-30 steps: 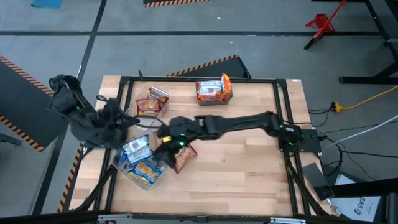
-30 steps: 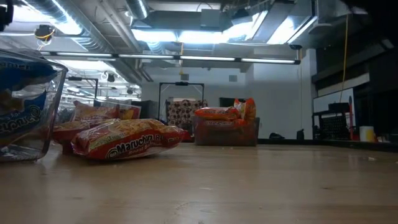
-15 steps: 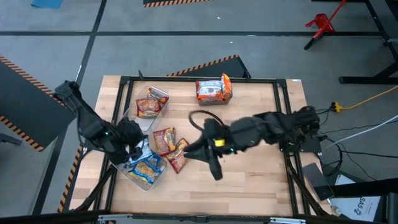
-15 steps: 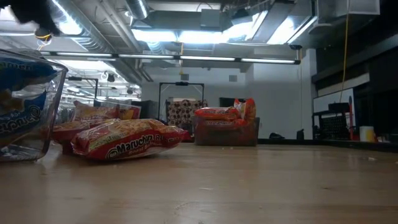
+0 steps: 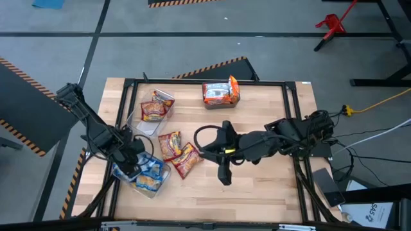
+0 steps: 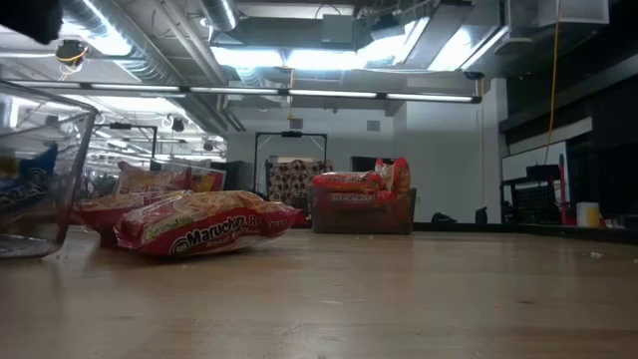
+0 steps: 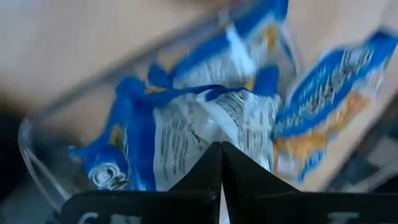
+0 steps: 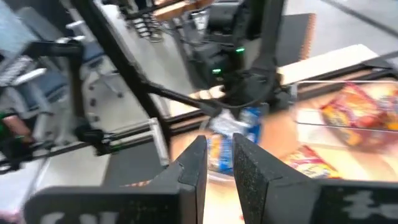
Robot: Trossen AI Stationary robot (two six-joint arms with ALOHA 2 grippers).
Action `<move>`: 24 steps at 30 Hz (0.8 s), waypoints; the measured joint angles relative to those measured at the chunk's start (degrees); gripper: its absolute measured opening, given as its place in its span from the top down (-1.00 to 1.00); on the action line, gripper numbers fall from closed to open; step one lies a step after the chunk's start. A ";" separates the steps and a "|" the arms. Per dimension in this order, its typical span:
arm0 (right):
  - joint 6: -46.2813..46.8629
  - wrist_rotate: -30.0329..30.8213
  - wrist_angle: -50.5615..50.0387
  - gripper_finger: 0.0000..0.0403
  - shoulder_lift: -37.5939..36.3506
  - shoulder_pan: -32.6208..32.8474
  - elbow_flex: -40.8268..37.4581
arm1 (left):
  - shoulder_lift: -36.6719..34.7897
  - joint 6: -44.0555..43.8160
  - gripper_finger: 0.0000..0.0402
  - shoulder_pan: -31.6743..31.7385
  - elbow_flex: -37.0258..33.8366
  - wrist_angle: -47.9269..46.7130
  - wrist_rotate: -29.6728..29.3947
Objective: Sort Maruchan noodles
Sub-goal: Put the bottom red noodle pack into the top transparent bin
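A clear bin [image 5: 154,191] at the near left holds blue-and-white Maruchan packets [image 5: 151,168]. My left gripper [image 5: 131,162] is shut and reaches down into it, its tips [image 7: 221,146] on a blue-and-white packet [image 7: 186,124]. Two orange packets [image 5: 170,144] [image 5: 187,160] lie flat on the table beside the bin. My right gripper [image 5: 204,153] hangs above the table's middle, pointing toward the left edge. Its fingers [image 8: 193,165] stand a narrow gap apart with nothing between them. My left gripper presses its shut fingertips on the white back of a blue-and-white packet [image 7: 214,127] lying in the bin. The fingers come from above, slanting down. The tips themselves hide the exact spot. The packet lies crumpled among the other packets in the bin.
A second clear bin [image 5: 156,106] with orange packets stands at the far left. A third [image 5: 220,92] with red-orange packets stands at the far middle. The near and right parts of the wooden tabletop [image 5: 270,186] are bare. A black frame rims the table.
My left gripper has come down into the near-left bin and tipped to point downward, and the blue packets there now sit lower. My right gripper has risen and drawn back toward the table's right, away from the two orange packets, which lie side by side.
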 joint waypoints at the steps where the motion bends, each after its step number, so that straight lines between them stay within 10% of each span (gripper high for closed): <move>1: 0.03 0.95 -0.82 0.70 0.00 -0.04 0.02 | 0.00 -0.68 1.00 -0.19 0.00 0.04 2.08; 11: 8.15 3.15 -12.15 0.57 0.74 -2.65 -8.10 | -0.07 -0.85 1.00 -1.12 6.10 -0.02 -0.81; 24: -13.62 2.90 17.55 -0.69 0.85 -4.60 -42.48 | -0.15 7.16 1.00 -1.12 18.51 -0.03 -18.29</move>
